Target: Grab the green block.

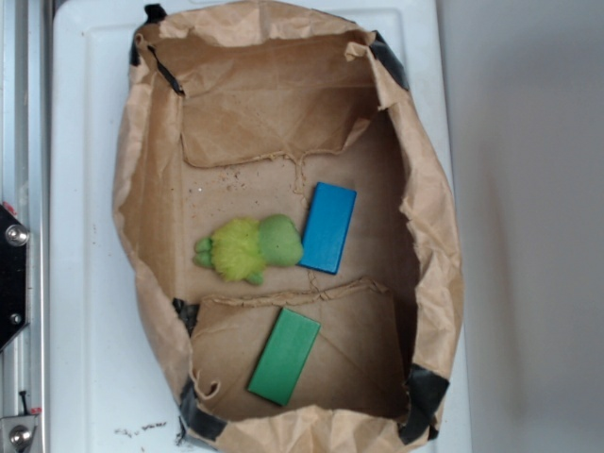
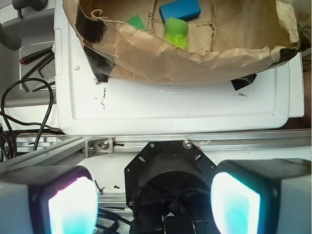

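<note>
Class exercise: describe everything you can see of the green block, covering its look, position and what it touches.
The green block is a flat, smooth, solid dark-green rectangular slab, plain and unmarked, looking like painted wood or plastic. It lies flat and tilted diagonally on a folded flap in the floor of the brown paper bag, near one end. Nothing but paper touches it. In the wrist view only a corner shows over the bag's crumpled wall.

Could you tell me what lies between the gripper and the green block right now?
In the wrist view, between the open gripper and the green block lie an aluminium rail, a bare stretch of white tray and the paper bag's crumpled wall.
</note>
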`<state>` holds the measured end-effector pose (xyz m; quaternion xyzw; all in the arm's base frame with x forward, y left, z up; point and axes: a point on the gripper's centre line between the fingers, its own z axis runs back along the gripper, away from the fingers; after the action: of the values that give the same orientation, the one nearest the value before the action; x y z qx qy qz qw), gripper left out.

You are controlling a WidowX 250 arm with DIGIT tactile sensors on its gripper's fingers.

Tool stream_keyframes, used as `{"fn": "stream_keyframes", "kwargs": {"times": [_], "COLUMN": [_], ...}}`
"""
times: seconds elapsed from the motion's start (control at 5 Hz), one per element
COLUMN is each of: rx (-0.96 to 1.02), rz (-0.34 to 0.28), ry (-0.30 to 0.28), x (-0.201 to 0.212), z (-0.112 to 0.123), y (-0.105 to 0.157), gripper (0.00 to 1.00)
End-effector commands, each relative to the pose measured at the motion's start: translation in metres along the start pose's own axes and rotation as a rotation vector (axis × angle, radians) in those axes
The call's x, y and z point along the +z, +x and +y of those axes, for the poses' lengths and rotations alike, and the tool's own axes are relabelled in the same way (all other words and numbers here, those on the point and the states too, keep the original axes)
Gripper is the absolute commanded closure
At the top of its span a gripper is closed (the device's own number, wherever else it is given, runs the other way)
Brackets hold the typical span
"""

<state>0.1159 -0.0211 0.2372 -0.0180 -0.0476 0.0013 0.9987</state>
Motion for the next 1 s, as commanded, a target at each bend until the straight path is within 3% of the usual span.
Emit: {"fn": "stream_keyframes", "kwargs": {"times": [0.0,0.4,0.6,0.8], "rx": [0.0,0.168,0.246,0.434], "rz": [0.0,-0.039,-0.077,-0.133], "ry": [0.0,-0.021,-0.001,-0.074], "x": [0.0,-0.019,-0.03,-0.048], "z": [0.0,0.003,0.015,0.032], "y": [0.0,0.086,0.122,0.14], "gripper": [0.0,0.0,0.0,0.0]}}
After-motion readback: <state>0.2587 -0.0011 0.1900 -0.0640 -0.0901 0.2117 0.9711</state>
